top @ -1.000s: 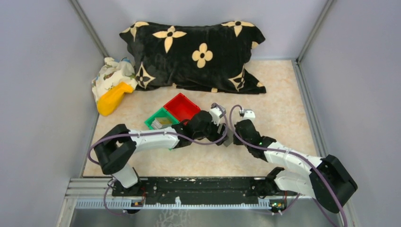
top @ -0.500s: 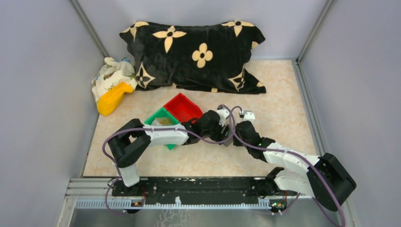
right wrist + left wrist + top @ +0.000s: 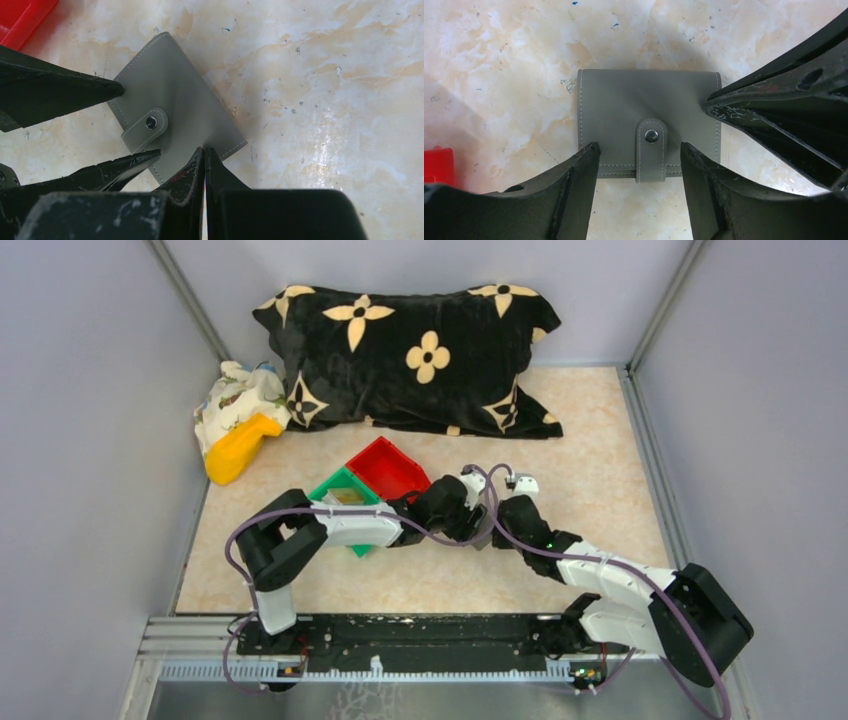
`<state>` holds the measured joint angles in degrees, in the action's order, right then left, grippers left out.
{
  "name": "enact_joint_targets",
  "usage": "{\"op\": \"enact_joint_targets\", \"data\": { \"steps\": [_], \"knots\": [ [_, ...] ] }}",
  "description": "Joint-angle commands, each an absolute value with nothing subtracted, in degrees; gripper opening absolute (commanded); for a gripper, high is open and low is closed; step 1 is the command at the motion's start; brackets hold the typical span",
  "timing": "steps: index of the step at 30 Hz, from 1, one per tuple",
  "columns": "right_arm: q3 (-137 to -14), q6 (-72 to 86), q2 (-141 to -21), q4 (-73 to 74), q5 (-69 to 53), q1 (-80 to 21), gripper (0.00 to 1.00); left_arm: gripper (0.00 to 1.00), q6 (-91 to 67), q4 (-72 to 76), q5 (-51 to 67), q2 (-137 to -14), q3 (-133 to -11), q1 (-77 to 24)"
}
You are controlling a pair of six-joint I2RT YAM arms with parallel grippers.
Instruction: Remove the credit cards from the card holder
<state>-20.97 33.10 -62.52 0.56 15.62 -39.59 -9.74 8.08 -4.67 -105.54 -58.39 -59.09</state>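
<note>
Left pincer (image 3: pixel 639 150) spread over card holder (image 3: pixel 624 100)

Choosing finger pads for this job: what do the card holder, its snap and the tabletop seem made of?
The card holder: matte grey leather or imitation, judging by the stitched edges; I cannot tell which. The snap: small shiny stud, probably metal. The tabletop: glossy beige marble-look sheet with glare, perhaps laminate or vinyl.
</note>
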Motion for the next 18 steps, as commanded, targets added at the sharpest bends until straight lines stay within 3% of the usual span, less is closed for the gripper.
{"op": "enact_joint_targets", "data": {
  "steps": [1,5,9,16,18],
  "knots": [
    [-20.1,33.5,-62.3,-2.1,15.0,-39.7,0.0,0.64,-8.7,8.3,-3.8,-107.2,-59.6,-59.0],
    [-20.1,33.4,-62.0,-2.0,14.9,-39.8,0.0,0.6,-8.9,8.3,-3.7,-108.5,-59.7,-59.0],
    [-20.1,33.3,-62.0,-1.9,15.0,-39.7,0.0,0.45,-9.3,8.4,-3.1,-109.2,-59.9,-59.0],
    [-19.9,33.3,-62.5,-2.6,14.8,-39.7,0.0,0.02,-9.8,8.5,-2.1,-109.4,-59.7,-59.1],
    [-20.0,33.3,-62.8,-2.8,14.7,-39.8,0.0,0.0,-10.0,8.4,-2.1,-109.3,-59.6,-59.1]
  ]
}}
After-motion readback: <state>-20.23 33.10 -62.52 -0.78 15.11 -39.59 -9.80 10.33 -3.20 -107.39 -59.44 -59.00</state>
